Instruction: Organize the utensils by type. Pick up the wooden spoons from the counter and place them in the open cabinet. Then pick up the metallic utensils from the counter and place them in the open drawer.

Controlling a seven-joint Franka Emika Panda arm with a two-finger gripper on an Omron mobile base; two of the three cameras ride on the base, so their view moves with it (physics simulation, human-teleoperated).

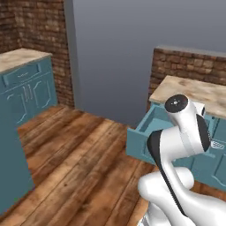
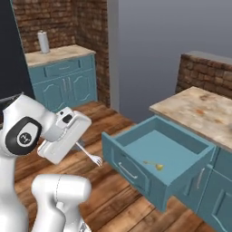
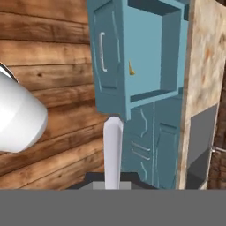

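My gripper (image 2: pixel 78 145) is shut on a thin silver fork (image 2: pixel 92 157), one of the metallic utensils, and holds it over the wooden floor left of the open drawer (image 2: pixel 136 168). In the hand view the fork's handle (image 3: pixel 112 150) rises from my gripper (image 3: pixel 112 183) towards the drawer (image 3: pixel 145 53). The fork's tines (image 1: pixel 216 144) also peek out behind my arm. A small utensil with a yellow end (image 2: pixel 155 165) lies inside the drawer. The marbled counter (image 2: pixel 199 111) runs above the drawer. The wooden spoons and the open cabinet are out of view.
A second counter (image 2: pixel 59 52) on teal base cabinets stands at the back left with a white cylinder (image 2: pixel 43 41) on it. Brick walls (image 1: pixel 39 26) lie behind. A teal panel (image 1: pixel 11 167) stands at the near left. Wooden floor (image 1: pixel 79 154) lies open between them.
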